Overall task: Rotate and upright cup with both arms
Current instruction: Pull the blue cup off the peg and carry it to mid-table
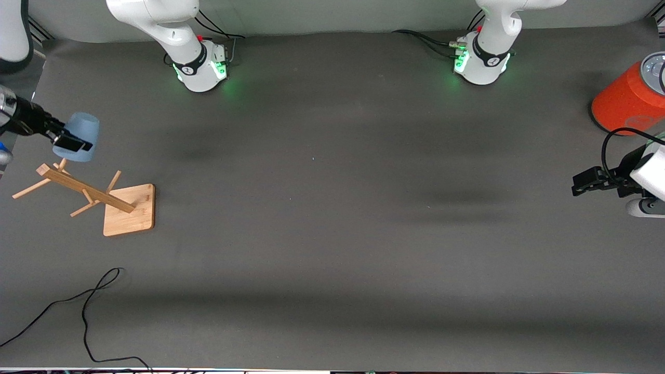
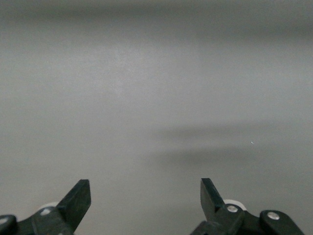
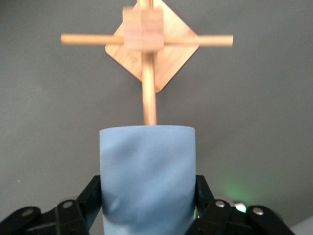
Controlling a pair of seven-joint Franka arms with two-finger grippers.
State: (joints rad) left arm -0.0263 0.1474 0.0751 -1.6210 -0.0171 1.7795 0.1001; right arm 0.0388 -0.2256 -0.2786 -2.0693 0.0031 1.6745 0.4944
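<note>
Currently my right gripper is clamped on the cup, one finger on each side of its pale-blue wall, holding it in the air over the wooden peg rack at the right arm's end of the table. One peg runs up to the cup's edge in the right wrist view. My left gripper waits with fingers spread wide, near the orange cylinder.

1 pale-blue cup, 1 wooden peg rack, 1 orange cylinder, 4 robot arms, 1 loose black cable
</note>
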